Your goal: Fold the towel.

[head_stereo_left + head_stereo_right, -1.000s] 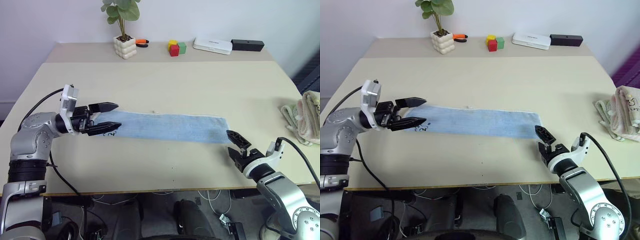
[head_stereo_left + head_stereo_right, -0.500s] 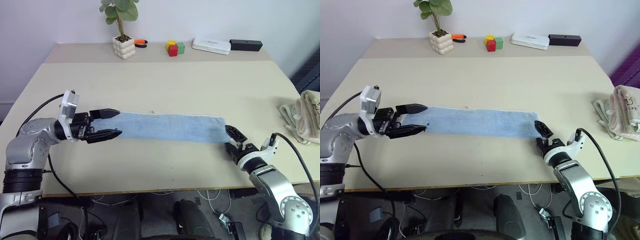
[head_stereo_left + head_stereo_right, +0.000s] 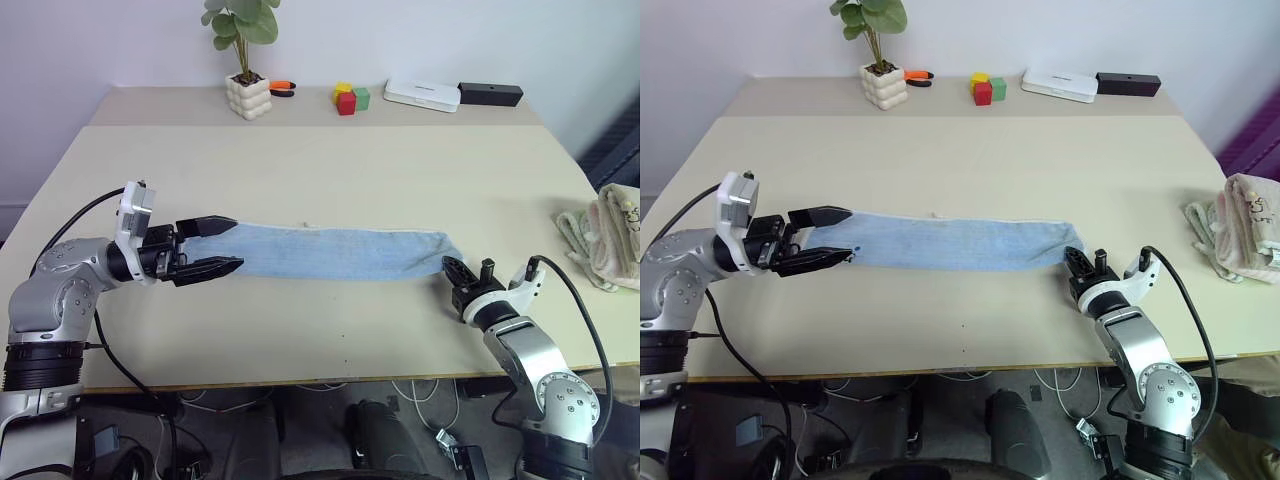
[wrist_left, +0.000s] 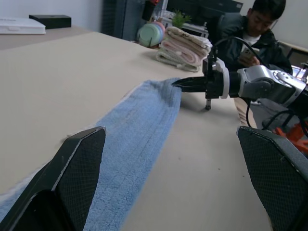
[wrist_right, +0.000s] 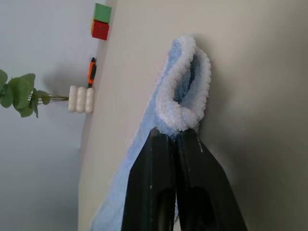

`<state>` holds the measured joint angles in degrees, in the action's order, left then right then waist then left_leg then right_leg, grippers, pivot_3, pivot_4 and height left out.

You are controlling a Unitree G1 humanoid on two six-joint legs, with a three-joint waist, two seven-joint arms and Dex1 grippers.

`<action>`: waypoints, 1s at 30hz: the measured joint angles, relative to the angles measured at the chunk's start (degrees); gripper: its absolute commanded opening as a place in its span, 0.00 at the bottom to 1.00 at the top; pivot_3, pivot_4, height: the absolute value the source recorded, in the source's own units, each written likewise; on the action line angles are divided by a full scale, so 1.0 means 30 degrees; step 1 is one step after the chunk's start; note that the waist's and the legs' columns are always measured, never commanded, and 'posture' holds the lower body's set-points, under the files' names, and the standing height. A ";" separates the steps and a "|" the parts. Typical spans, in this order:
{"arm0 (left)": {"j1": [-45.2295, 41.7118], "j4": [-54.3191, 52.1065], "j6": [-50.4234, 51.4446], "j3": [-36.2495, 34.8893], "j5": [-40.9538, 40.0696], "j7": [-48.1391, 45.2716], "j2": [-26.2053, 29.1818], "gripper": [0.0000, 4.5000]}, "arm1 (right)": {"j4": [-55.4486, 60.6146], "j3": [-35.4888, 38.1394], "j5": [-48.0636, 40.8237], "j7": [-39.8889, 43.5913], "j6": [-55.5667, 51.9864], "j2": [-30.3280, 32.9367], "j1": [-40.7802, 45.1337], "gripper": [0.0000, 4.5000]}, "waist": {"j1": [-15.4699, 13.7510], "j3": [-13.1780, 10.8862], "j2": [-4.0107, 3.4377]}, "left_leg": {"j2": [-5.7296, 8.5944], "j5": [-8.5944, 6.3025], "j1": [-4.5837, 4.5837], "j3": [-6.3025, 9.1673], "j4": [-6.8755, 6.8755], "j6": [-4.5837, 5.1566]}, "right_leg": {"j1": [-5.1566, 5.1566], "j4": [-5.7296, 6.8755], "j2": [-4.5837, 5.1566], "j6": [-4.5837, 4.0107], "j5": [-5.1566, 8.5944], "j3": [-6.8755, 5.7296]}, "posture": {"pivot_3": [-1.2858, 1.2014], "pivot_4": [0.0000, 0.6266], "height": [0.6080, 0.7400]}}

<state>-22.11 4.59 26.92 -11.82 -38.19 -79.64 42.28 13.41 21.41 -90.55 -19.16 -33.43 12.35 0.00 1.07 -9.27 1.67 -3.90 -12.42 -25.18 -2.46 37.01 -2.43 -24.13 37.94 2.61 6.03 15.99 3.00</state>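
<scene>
The left gripper [image 3: 222, 246] is held level over the table with its two black fingers spread wide apart. The right gripper [image 3: 452, 270] is pinched tight on the towel [image 3: 340, 253].

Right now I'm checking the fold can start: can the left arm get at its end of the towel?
Probably yes. The left gripper has its fingers open, straddling the towel end lying flat on the table, with nothing between them.
</scene>
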 measured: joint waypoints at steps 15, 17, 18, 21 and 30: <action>-0.0204 0.0675 -0.0770 0.0070 0.0279 0.0387 -0.0607 1.00 | 0.0114 -0.0984 0.8779 0.2393 -0.0871 0.4576 0.0235 0.01 | -0.0080 -0.0013 -0.0025 | 0.0022 -0.0005 -0.0029 -0.0019 0.0009 0.0009 | -0.0023 -0.0024 0.0013 0.0001 0.0000 0.0010 | 0.52 0.24 1.00; -0.0202 0.0685 -0.0849 0.0067 0.0342 0.0395 -0.0605 1.00 | 0.0143 -0.1133 0.9756 0.3162 -0.1085 0.5226 0.0471 0.01 | -0.0088 -0.0013 -0.0025 | 0.0022 -0.0005 -0.0027 -0.0019 0.0012 0.0009 | -0.0023 -0.0023 0.0012 0.0000 0.0000 0.0009 | 0.52 0.24 1.00; -0.0202 0.0692 -0.0865 0.0064 0.0358 0.0400 -0.0605 1.00 | 0.0257 -0.1444 1.0288 0.3609 -0.1207 0.5461 0.0687 0.01 | -0.0082 -0.0012 -0.0024 | 0.0021 -0.0005 -0.0025 -0.0017 0.0013 0.0009 | -0.0022 -0.0022 0.0009 0.0001 0.0000 0.0009 | 0.52 0.24 1.00; -0.0214 0.0701 -0.0874 0.0069 0.0416 0.0466 -0.0612 1.00 | 0.1212 -0.3242 1.2427 0.5032 -0.1341 0.6428 0.1472 0.01 | -0.0059 -0.0016 -0.0030 | 0.0020 -0.0007 -0.0027 -0.0017 0.0009 0.0013 | -0.0032 -0.0021 0.0006 0.0005 -0.0002 0.0010 | 0.52 0.24 1.00; -0.0200 0.0672 -0.0880 0.0051 0.0426 0.0748 -0.0617 1.00 | 0.2992 -0.6056 1.5343 0.8457 -0.2474 0.7375 0.4925 0.01 | -0.0132 -0.0017 -0.0031 | 0.0021 -0.0009 -0.0040 -0.0019 0.0021 0.0015 | -0.0038 -0.0021 0.0006 0.0008 -0.0003 0.0008 | 0.52 0.24 1.00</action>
<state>-22.71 6.61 24.28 -11.66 -36.92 -77.39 40.43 22.38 3.25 -44.53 6.21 -40.85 34.47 14.77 0.68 -9.32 1.58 -3.84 -12.44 -25.30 -2.52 37.08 -2.39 -24.24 37.88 2.63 6.06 15.98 3.03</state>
